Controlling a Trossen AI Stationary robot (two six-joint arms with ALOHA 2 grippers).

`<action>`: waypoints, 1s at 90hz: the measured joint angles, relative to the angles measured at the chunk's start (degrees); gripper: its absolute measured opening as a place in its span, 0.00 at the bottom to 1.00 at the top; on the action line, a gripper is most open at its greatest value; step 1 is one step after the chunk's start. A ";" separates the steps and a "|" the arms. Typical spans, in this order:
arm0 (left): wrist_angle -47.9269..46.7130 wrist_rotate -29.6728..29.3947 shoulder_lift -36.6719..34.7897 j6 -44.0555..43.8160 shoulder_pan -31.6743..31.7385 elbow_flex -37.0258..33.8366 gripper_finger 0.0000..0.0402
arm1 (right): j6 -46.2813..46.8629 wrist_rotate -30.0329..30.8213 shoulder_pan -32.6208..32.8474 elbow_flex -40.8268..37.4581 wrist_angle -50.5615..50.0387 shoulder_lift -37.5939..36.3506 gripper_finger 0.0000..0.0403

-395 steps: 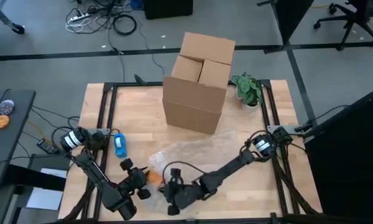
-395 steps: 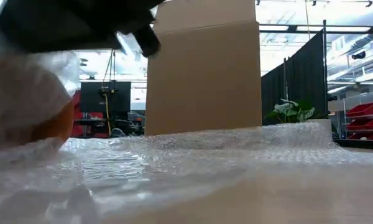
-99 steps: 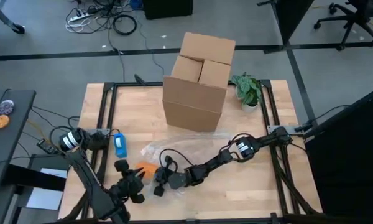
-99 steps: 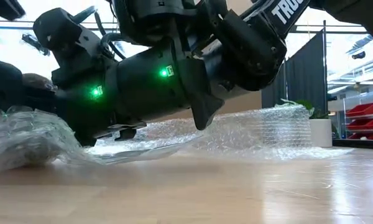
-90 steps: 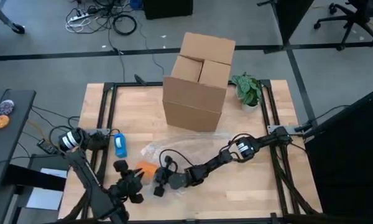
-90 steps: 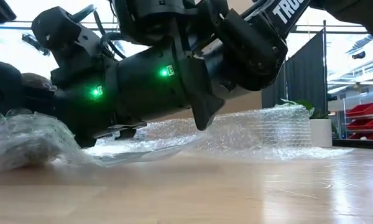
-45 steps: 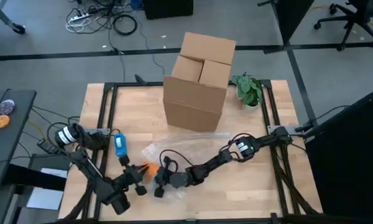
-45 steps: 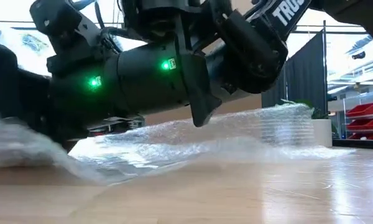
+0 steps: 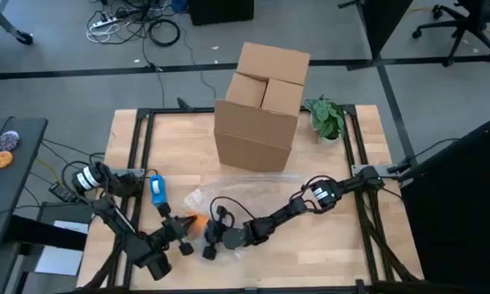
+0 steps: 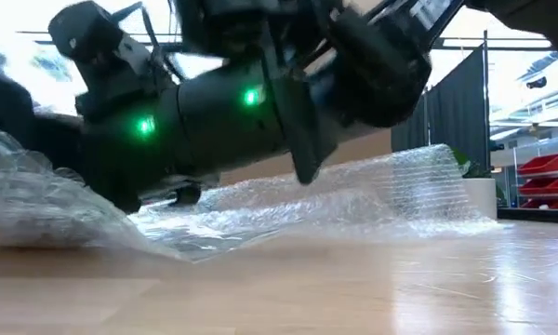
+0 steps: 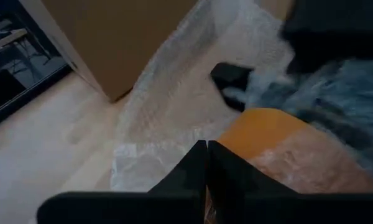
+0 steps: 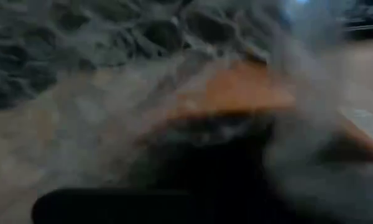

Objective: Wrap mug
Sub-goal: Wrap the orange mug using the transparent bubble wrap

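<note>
Both arms are reaching low over the near part of the counter (image 9: 327, 253), in front of the cardboard box (image 9: 257, 110), and meeting at the orange mug (image 9: 193, 220), which is lying at the near-left end of the sheet of bubble wrap (image 9: 253, 200) spread before that box. The left tool (image 9: 182, 231) is sitting right against the mug's left side; in the left wrist view its two fingers (image 11: 202, 168) are pressing flat together with no gap, and the mug (image 11: 286, 149), partly veiled by wrap, is lying just past their tips. The right tool (image 9: 214, 237) is lying just right of the mug, down among the crumpled wrap, but whether it is gripping anything I cannot tell. A potted plant (image 9: 324, 117) is standing right of the box.
</note>
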 joint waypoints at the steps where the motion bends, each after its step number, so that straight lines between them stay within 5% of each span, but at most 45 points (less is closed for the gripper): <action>1: 0.00 0.00 0.00 0.00 0.00 0.00 0.00 | -0.10 0.47 0.12 0.00 -0.24 -0.03 0.03; 22: -0.04 -0.09 0.04 0.00 0.00 -0.04 0.00 | 0.26 3.32 2.14 -0.02 -8.45 -3.12 0.17; 44: -0.20 -0.29 0.11 0.02 0.02 -0.10 0.00 | 6.16 3.33 6.88 -0.04 -36.11 -13.15 0.30; 57: -0.09 -0.59 0.15 0.02 0.00 -0.11 0.00 | 4.63 6.39 9.79 -0.02 -43.45 -19.56 0.31; 74: -0.08 -0.79 0.15 0.04 0.00 -0.11 0.00 | -2.82 5.86 10.94 0.02 -35.30 -23.31 0.29; 90: -0.15 -0.87 0.15 0.04 0.00 -0.11 0.00 | -8.59 -7.50 8.19 0.13 -17.05 -17.71 0.22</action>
